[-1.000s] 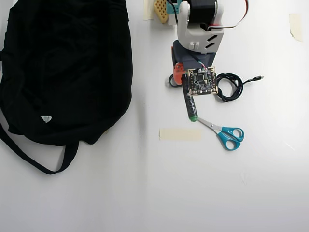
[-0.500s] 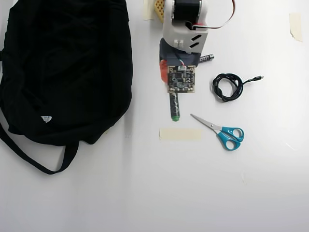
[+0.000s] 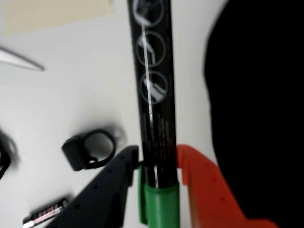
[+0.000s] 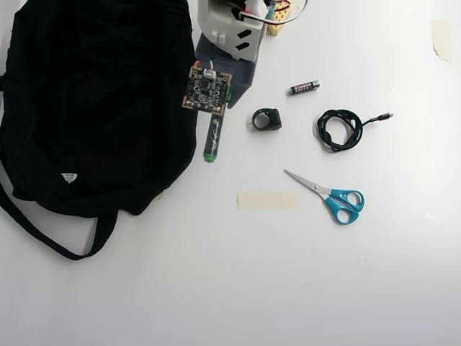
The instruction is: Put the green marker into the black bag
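Black and orange fingers of my gripper [image 3: 157,164] clamp the green marker [image 3: 154,90] just above its green cap in the wrist view, the black bag [image 3: 259,104] at right. Overhead, the marker [image 4: 212,140] hangs at the bag's [image 4: 94,101] right edge, near a small black ring [image 4: 265,119] and battery [image 4: 304,87].

My tool [image 4: 216,108] hangs just at the right edge of the large soft black fabric bag [image 4: 94,108]; nothing stands between them. To its right on the white worktop [image 4: 288,274] lie a small black ring-shaped clip [image 4: 266,119] and a small black battery [image 4: 305,87].
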